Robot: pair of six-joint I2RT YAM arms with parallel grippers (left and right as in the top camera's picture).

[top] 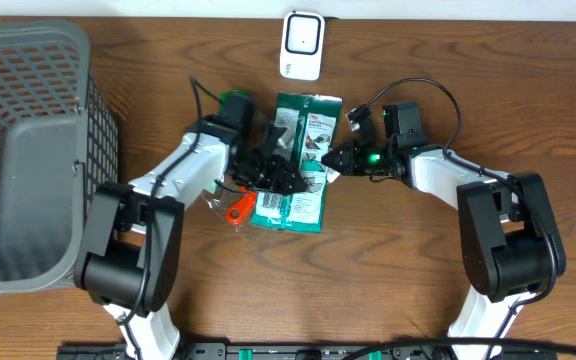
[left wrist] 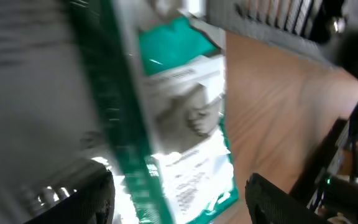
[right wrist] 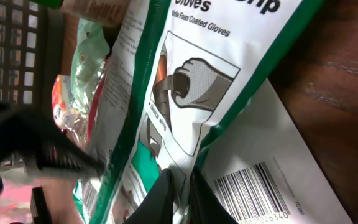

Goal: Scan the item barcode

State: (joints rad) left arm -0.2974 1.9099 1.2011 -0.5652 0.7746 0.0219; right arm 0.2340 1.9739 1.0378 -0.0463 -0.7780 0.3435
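Glove packet (top: 313, 112) on table (top: 398, 290), we note right gripper (top: 332, 160) pinching its edge, left gripper (top: 273, 170) spread wide, empty.

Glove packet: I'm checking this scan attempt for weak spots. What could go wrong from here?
1. The right hand pinches only a thin edge of the glove packet, so the packet may slip out.
2. The left hand stands open over the packet and could snag or push it.
3. The barcode sits on a white label at the packet's edge, well away from the scanner. It may end up turned the wrong way.
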